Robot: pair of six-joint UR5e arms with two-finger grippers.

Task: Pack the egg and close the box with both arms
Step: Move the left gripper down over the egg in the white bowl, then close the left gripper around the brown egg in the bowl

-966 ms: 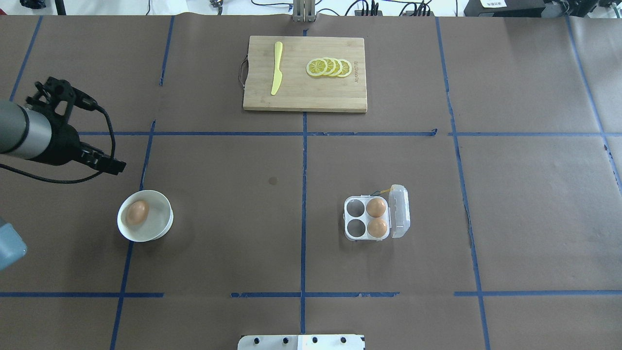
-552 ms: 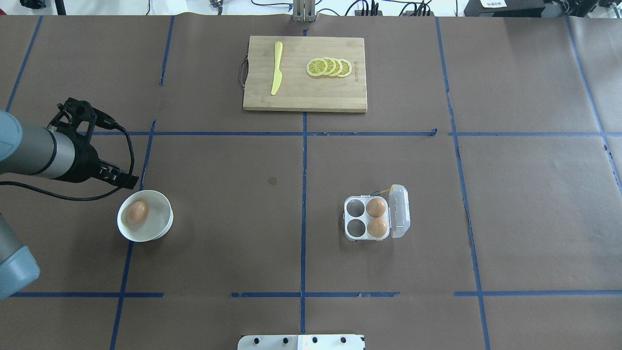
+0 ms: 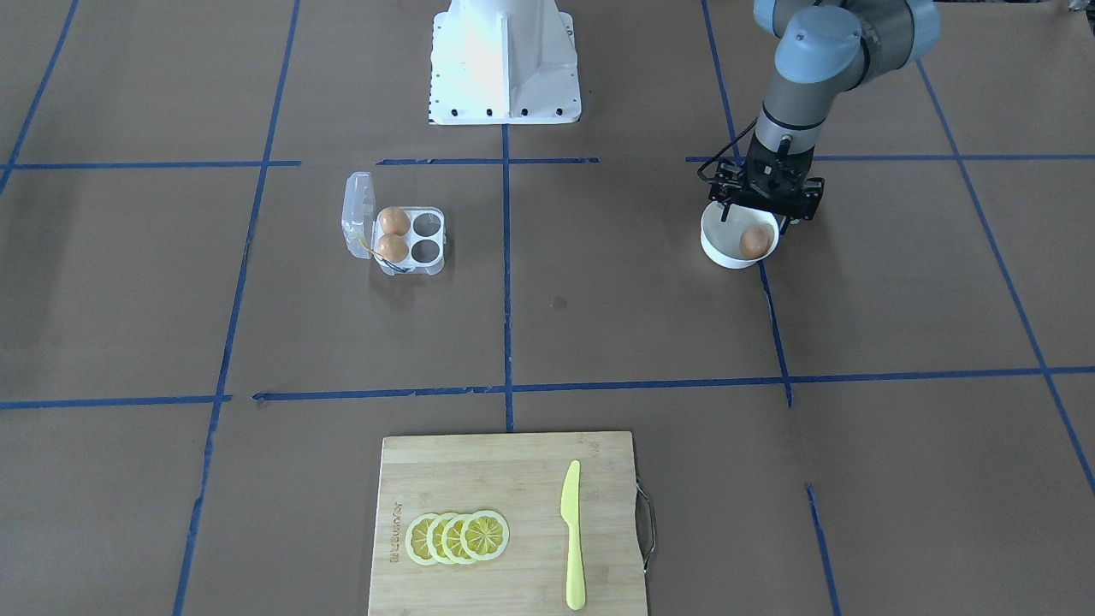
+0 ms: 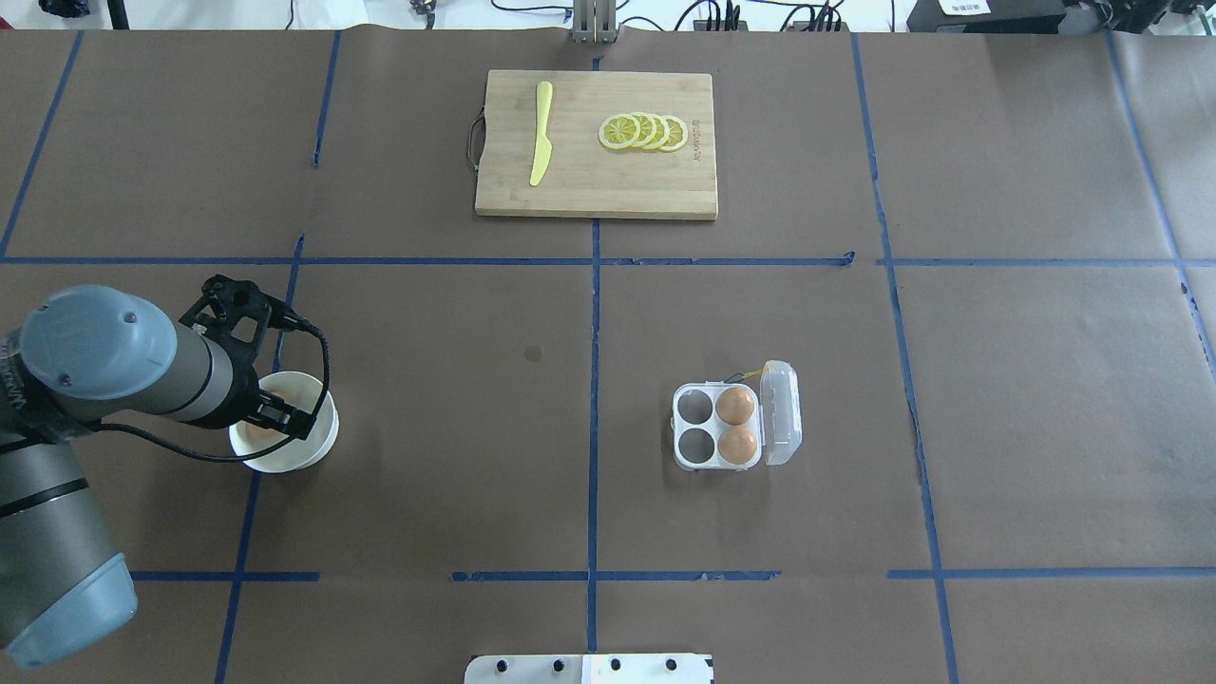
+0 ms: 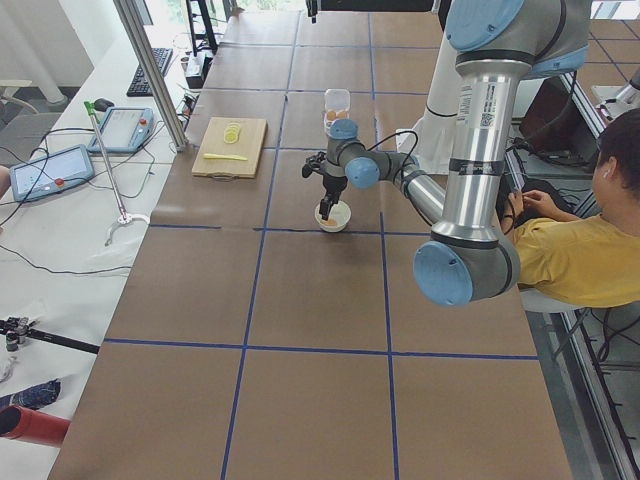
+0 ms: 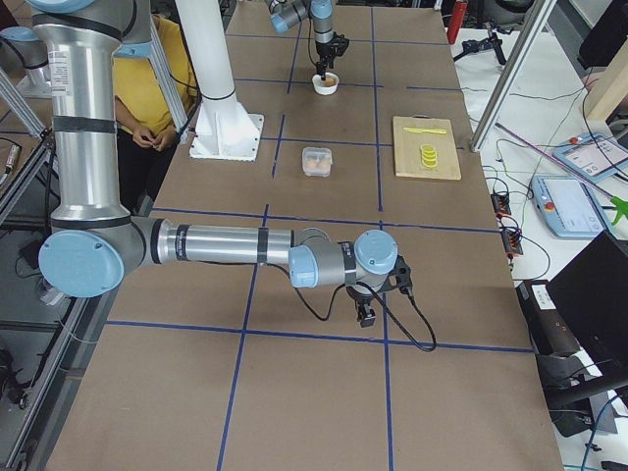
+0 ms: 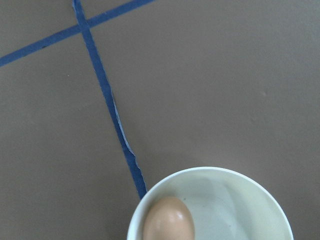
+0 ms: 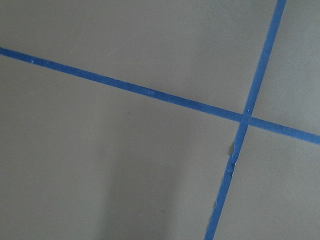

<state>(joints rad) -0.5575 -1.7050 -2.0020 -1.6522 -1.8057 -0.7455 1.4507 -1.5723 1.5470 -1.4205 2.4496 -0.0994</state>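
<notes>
The tan egg (image 3: pixel 753 240) lies in a round white bowl (image 3: pixel 723 248) and shows at the bottom of the left wrist view (image 7: pixel 169 220). My left gripper (image 3: pixel 763 208) hangs just above the bowl (image 4: pixel 318 432) with its jaws apart and nothing in them. It hides most of the egg in the overhead view. The clear box (image 4: pixel 694 425) stands open with its lid (image 4: pixel 781 413) tipped to the right. It holds two orange eggs (image 4: pixel 734 406) in the cells by the lid, and the other two cells are empty. My right gripper (image 6: pixel 365 316) hovers low over bare table far from the box; I cannot tell whether it is open or shut.
A wooden cutting board (image 4: pixel 594 185) with a yellow knife (image 4: pixel 541 133) and lemon slices (image 4: pixel 644 131) lies at the far middle. The white pedestal (image 3: pixel 505 60) stands at the robot's edge. A seated person (image 5: pixel 590 230) is beside the table.
My left arm has swung toward the bowl. Its gripper moved from beyond the bowl to right over it and now covers most of the egg.
</notes>
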